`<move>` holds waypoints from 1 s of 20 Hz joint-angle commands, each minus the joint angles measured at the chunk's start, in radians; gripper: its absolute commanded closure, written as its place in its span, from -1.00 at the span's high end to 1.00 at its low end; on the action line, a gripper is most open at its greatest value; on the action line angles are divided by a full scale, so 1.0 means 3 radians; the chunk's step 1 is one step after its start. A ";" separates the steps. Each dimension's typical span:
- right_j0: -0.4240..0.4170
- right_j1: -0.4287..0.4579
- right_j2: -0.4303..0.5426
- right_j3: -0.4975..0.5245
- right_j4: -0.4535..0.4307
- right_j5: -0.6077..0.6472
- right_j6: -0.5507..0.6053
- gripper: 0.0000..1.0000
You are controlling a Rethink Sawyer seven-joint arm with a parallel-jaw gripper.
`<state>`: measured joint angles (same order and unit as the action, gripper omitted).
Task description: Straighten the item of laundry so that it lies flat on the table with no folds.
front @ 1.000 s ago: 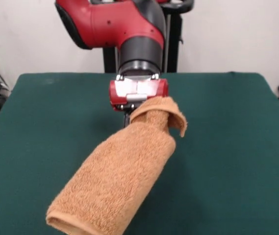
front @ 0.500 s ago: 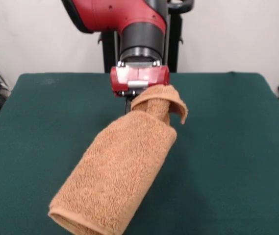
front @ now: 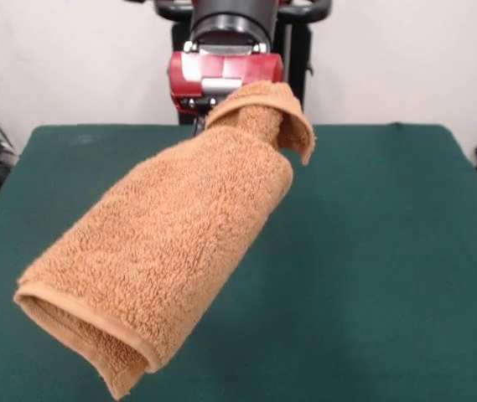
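Towel (front: 167, 251) hangs in the air over the table (front: 389, 251), folded double, pinched at one bunched corner by my gripper (front: 221, 105), which is closed on it. Its hemmed lower end points toward the camera. I can read no tag or writing.

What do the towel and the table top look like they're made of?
The towel looks like orange-tan terry cloth: a fuzzy, looped pile with a smoother stitched hem along its lower edge. The table top looks like dark green felt or a similar matte cloth, flat and without shine; the exact fabric can't be told.
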<state>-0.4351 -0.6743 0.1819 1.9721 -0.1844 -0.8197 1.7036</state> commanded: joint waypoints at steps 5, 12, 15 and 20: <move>0.0291 0.0733 -0.0247 -0.0202 0.0060 -0.0517 0.0486 -1.00; 0.0340 0.1600 -0.0367 -0.0605 0.0096 -0.1236 0.0490 -1.00; 0.0404 0.1691 -0.0425 -0.0638 0.0200 -0.1111 0.0408 -1.00; 0.0433 0.2001 -0.0449 -0.0844 0.0243 -0.1251 0.0405 -1.00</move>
<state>-0.3603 -0.2310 0.0448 1.8768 -0.1792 -1.1160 1.7036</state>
